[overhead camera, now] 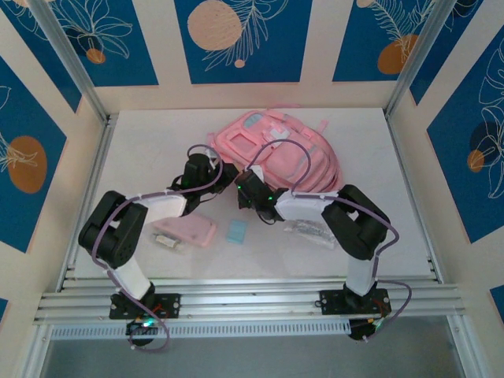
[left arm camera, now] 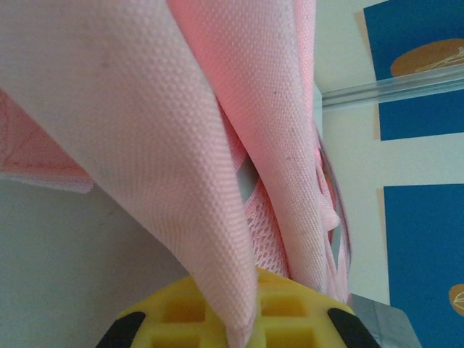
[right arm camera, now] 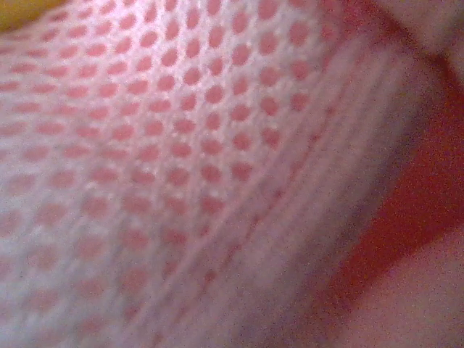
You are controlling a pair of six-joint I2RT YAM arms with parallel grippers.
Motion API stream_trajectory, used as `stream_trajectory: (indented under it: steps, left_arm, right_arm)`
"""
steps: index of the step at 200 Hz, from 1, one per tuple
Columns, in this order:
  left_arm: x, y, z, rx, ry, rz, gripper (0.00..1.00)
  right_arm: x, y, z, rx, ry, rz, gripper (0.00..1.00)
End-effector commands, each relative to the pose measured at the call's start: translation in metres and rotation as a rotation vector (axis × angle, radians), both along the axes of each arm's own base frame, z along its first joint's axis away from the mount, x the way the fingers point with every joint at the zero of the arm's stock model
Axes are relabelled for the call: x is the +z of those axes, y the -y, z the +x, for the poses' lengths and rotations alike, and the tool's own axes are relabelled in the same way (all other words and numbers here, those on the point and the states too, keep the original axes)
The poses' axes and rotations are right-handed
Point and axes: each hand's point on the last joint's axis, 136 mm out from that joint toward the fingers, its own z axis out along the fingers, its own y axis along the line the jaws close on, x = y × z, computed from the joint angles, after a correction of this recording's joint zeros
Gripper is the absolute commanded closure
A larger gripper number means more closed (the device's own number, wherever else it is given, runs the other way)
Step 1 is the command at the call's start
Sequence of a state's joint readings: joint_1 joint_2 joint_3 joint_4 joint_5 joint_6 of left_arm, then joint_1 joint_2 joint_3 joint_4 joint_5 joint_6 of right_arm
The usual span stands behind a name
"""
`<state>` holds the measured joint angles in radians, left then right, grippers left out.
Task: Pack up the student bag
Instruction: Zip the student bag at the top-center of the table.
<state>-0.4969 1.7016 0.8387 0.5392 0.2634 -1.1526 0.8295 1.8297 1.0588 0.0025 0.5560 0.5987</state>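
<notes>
Student bag [overhead camera: 276,146]: near edge hidden under the wrists of left arm [overhead camera: 193,177] and right arm [overhead camera: 260,195]. Its pink mesh [right arm camera: 145,145] blurs against the right wrist camera. In the left wrist view its fabric runs off the top and the left gripper [left arm camera: 243,330] is cut off below. The clear packet [overhead camera: 303,231] nearby is too small to make out.

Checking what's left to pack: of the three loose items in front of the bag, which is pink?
The flat pencil case, leftmost of the three. The middle one is a small light-blue rectangle, the right one a clear packet.
</notes>
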Motion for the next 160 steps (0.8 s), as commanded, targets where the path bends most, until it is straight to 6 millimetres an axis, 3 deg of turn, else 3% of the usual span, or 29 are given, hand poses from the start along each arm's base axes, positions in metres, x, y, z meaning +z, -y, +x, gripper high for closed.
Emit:
stream_trajectory:
  steps: [1, 39, 89, 133, 160]
  left_arm:
    - [0.022, -0.001, 0.013, -0.026, 0.109, -0.010, 1.00]
    - [0.022, -0.013, 0.028, -0.002, 0.131, 0.026, 1.00]
    - [0.020, -0.017, 0.041, 0.016, 0.144, 0.041, 1.00]
    - [0.002, -0.038, 0.065, 0.041, 0.135, 0.130, 1.00]
    - [-0.002, -0.049, 0.094, 0.043, 0.136, 0.203, 1.00]
  right_arm:
    - [0.011, 0.008, -0.027, 0.032, -0.134, 0.034, 1.00]
    - [-0.009, 0.044, -0.085, 0.018, -0.414, 0.032, 1.00]
    - [-0.011, 0.083, -0.139, 0.015, -0.660, 0.020, 1.00]
    - [0.008, 0.141, -0.158, -0.047, -0.740, -0.029, 1.00]
    - [0.030, 0.147, -0.152, -0.056, -0.731, 0.153, 1.00]
